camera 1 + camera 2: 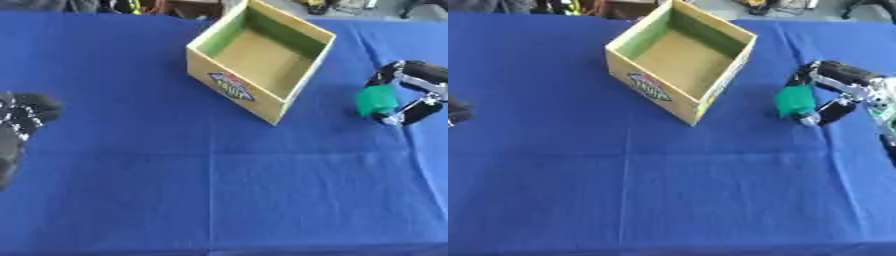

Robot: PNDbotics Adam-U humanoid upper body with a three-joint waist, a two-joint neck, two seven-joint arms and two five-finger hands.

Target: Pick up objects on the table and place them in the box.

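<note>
Open rectangular tan cardboard box point(262, 60) with printed logo on side wall sat on worktop point(219, 190) under creased blue cloth. Right of box, right robot hand point(833, 92) curled round small rounded green object point(795, 101). Left robot hand point(22, 120), black, hovered well left of box, fingers relaxed.

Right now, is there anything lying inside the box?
No, the box shows only its bare floor, while the green object sits in the right hand beside it.
</note>
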